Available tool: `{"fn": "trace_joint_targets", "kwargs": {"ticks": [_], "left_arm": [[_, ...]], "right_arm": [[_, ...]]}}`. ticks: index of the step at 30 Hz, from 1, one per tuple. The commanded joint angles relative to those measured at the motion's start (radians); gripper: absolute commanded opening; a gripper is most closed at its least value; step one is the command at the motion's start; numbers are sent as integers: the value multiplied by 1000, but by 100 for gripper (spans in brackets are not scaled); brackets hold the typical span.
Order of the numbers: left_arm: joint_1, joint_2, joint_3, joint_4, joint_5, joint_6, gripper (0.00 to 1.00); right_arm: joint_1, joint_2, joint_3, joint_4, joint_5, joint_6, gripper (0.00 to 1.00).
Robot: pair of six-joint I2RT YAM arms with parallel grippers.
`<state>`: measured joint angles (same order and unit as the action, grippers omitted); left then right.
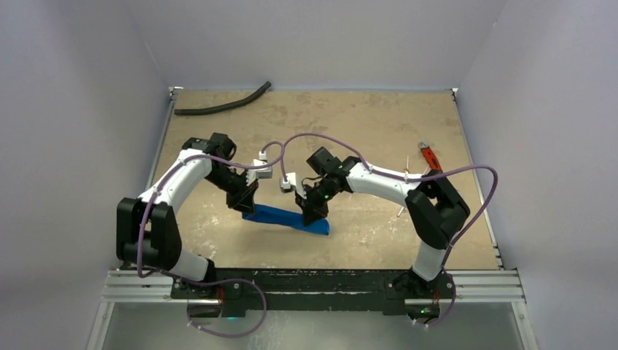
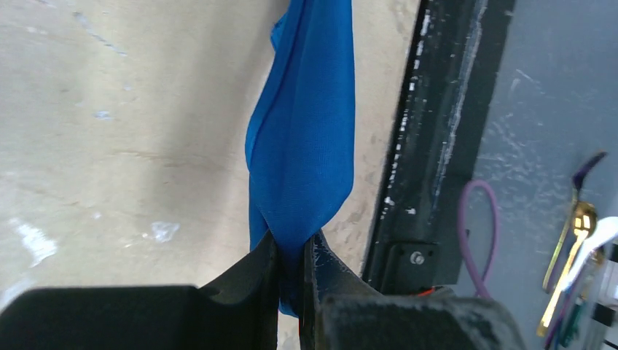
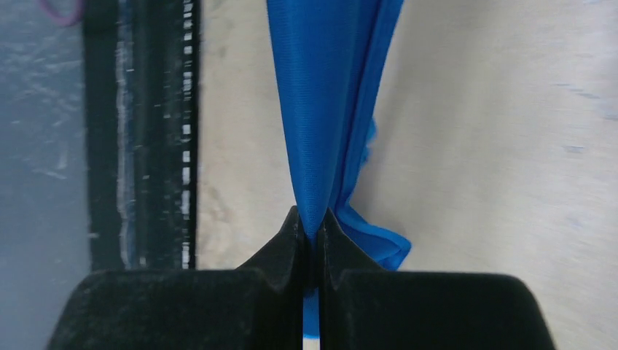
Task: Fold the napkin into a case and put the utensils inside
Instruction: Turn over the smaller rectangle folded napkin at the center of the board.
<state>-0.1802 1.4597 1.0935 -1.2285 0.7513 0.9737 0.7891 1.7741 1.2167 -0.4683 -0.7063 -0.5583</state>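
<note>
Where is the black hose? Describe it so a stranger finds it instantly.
Look at the tan table, then its far left corner by the wall. The hose lies there alone. Unlike the blue napkin mid-table, it is long, black and curved.

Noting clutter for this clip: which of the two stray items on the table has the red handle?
The wrench, lying by the right edge of the table. The other stray item, the black hose, curves along the far left corner and shows no red.

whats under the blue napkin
Only bare tan table shows around the napkin, pinched by left gripper and right gripper. The strip directly beneath the cloth is hidden.
</note>
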Motion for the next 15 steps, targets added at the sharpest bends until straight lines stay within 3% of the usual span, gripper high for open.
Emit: {"fn": "trace_joint_targets", "kwargs": {"ticks": [1, 8, 12, 15], "left_arm": [[19, 57, 39, -114, 60, 76, 0], [74, 388, 97, -125, 77, 95, 0], [91, 473, 121, -49, 93, 25, 0], [106, 527, 136, -4, 95, -24, 0]], "right_arm": [[14, 17, -48, -108, -124, 46, 0], [0, 221, 79, -183, -112, -11, 2], [-34, 283, 155, -196, -113, -49, 10], [-56, 307, 192, -175, -70, -43, 22]]}}
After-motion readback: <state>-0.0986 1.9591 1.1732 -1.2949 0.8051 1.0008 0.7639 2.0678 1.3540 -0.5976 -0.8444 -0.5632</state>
